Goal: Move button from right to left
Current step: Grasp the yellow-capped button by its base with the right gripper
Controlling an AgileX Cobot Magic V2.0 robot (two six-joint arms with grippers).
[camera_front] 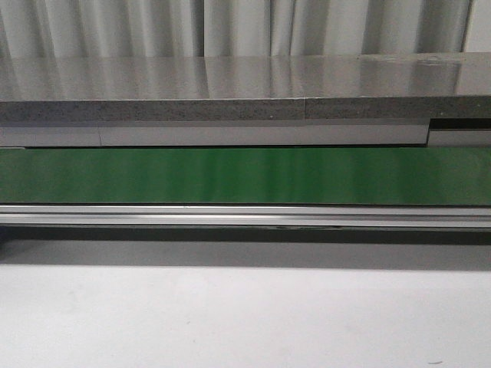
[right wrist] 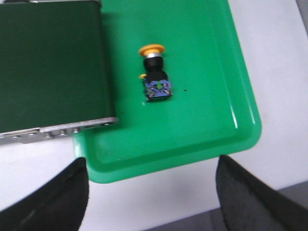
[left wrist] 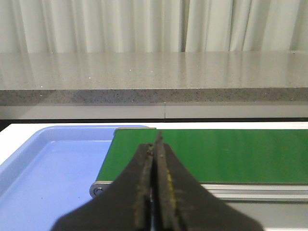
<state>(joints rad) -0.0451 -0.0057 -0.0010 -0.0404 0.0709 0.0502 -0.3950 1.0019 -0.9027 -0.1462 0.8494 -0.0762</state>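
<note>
A: Where's the button (right wrist: 155,75)?

B: Lying on its side in a green tray (right wrist: 207,125), seen from the right wrist view. Yellow-orange cap pointing one way, black body behind it, blue end with a tiny green mark at the other. Not touching the tray's walls; sitting on the flat floor, near the end of the dark green conveyor belt (right wrist: 48,62) that overlaps one side of the tray. Nothing gripping it.

A: And the right gripper (right wrist: 151,192)?

B: Spread wide. Two dark fingers (right wrist: 57,199) showing at the lower corners of that view, well apart, hovering above the near rim of the tray and the white table (right wrist: 279,72). Button between them in the view but farther off, untouched.

A: Left gripper (left wrist: 157,192)?

B: Pressed together, pads flat against each other, nothing between. Pointing toward the belt's other end, with its roller and metal side rail. Beside that end, a light blue tray (left wrist: 48,168), partly tucked under the belt.

A: Anything from the front view?

B: Only the green belt (camera_front: 245,175) running across, its aluminium rail (camera_front: 245,216) below, a speckled grey countertop (camera_front: 230,88) behind, pale curtains (camera_front: 230,27) beyond that. Neither arm, neither tray, nor button visible there.
</note>
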